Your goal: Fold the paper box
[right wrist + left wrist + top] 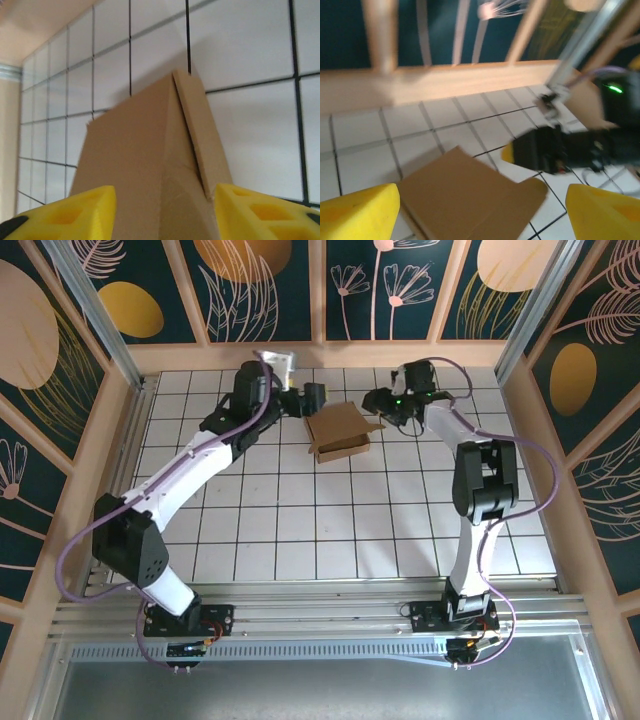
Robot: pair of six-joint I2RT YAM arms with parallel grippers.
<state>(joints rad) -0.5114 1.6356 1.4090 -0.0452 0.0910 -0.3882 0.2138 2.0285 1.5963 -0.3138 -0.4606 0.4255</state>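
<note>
Plain brown cardboard paper box sits on the white tiled table, toward 12 o'clock in the top view and a bit right of centre. It rests on the tiles, not lifted as far as I can tell.

Progress: it looks part-folded. It already reads as a shallow square tray with raised sides, not a flat sheet. A loose flap sticks out on its 3 o'clock side, and the right wrist view shows a narrow panel standing ajar along one corner, not flush. My call is that the body is formed, while the last flaps are left to tuck and the top is not yet closed. I can't see the inside well enough to say which tabs are locked.

Left hand is at about 10 o'clock of the box, just beside it. Its yellow fingers are spread wide with nothing pinched, and the cardboard lies low between and beyond them.

Right hand is at about 2 o'clock of the box, by the loose flap. Its yellow fingers are open and clear of the box, with cardboard seen beyond the gap.
</note>
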